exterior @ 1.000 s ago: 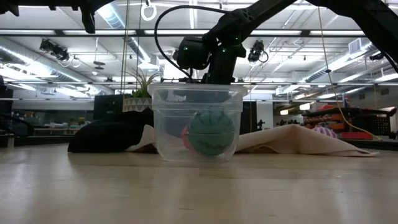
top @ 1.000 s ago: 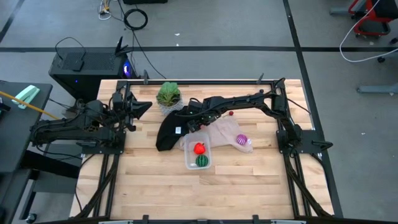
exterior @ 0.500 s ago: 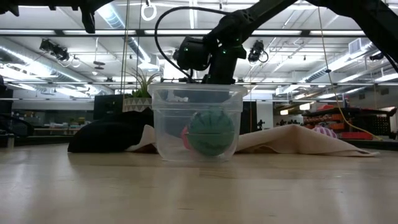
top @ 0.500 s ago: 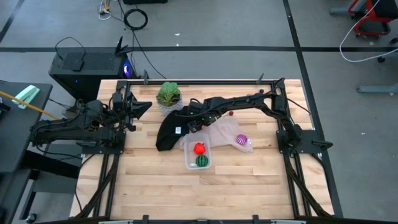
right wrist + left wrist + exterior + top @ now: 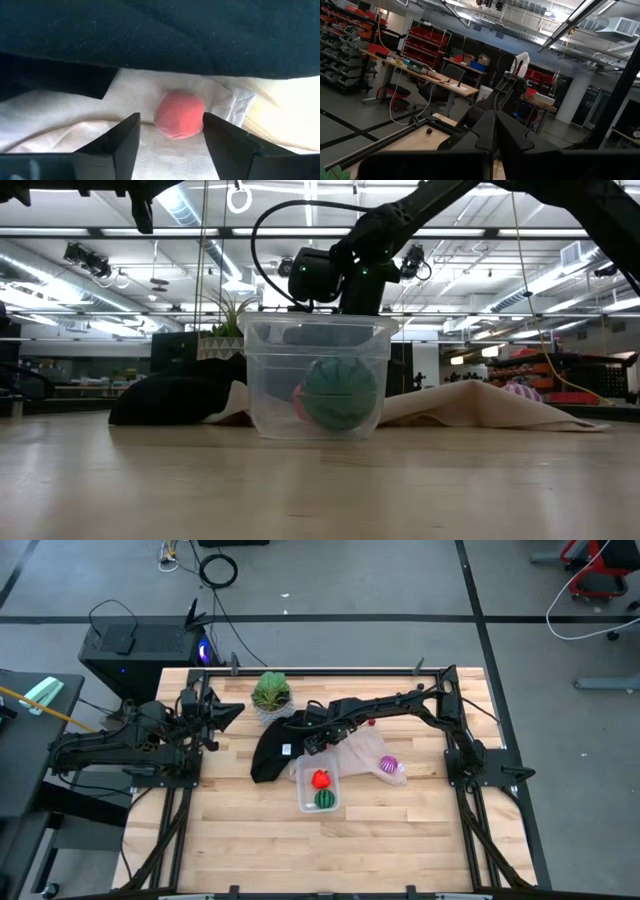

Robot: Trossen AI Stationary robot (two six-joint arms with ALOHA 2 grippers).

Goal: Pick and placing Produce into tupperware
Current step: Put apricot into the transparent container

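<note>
Right now your right gripper (image 5: 170, 137) has its 2 dark fingers (image 5: 117, 145) spread, with nothing pinched yet, and the small pinkish round toy fruit (image 5: 179, 114) sits just ahead of the tips, in the gap, up against the right-hand finger in the wrist view and apart from the left one. That line-up looks deliberate: you appear to be bracketing the fruit so a closing squeeze would catch it on both sides. It rests on the crumpled beige cloth (image 5: 75, 107), close to the edge of the black cloth (image 5: 165, 35) lying just beyond it, so watch that a fold does not get nipped along with it. From above, that gripper hovers just behind the small clear rectangular plastic tub (image 5: 320, 791), which already holds 1 red toy fruit (image 5: 320, 778) and 1 green melon-like toy fruit (image 5: 325, 798); keeping the tub so near makes the carry short. Farther right on the beige cloth lies the purple-magenta toy fruit (image 5: 389, 764), still outside the tub. Your left gripper (image 5: 232, 711) waits pressed together at the table's left edge, well apart from all of this.
</note>
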